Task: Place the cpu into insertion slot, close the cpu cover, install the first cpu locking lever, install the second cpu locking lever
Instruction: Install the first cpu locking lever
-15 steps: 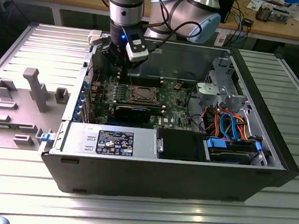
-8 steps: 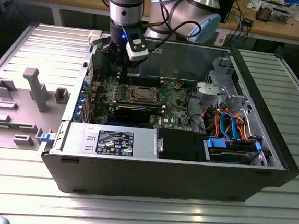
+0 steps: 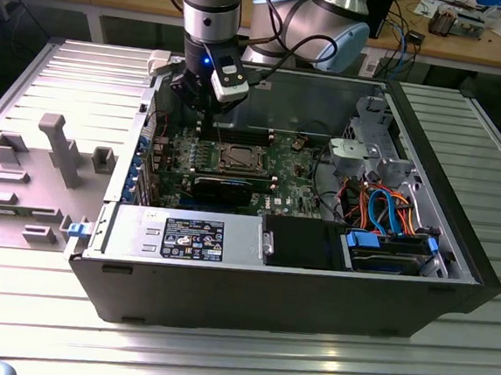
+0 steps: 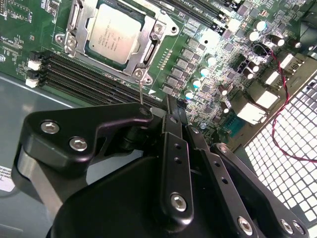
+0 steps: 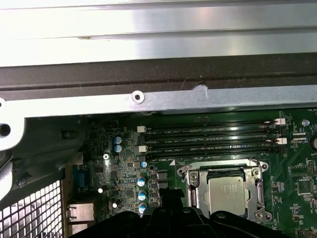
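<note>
Cpu (image 4: 113,30) seated, cover (image 4: 146,49) down; claw (image 4: 151,110) pinched narrow on lever (image 4: 140,94), mid-frame; I judge the lever could spring free if grip slips.

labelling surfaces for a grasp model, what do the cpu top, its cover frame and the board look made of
The cpu top looks like dull silver-grey metal, matte, with faint print. The cpu cover seems brighter bare metal, perhaps stamped steel, glinting along its edges. The board is glossy green, likely lacquered circuit laminate.
</note>
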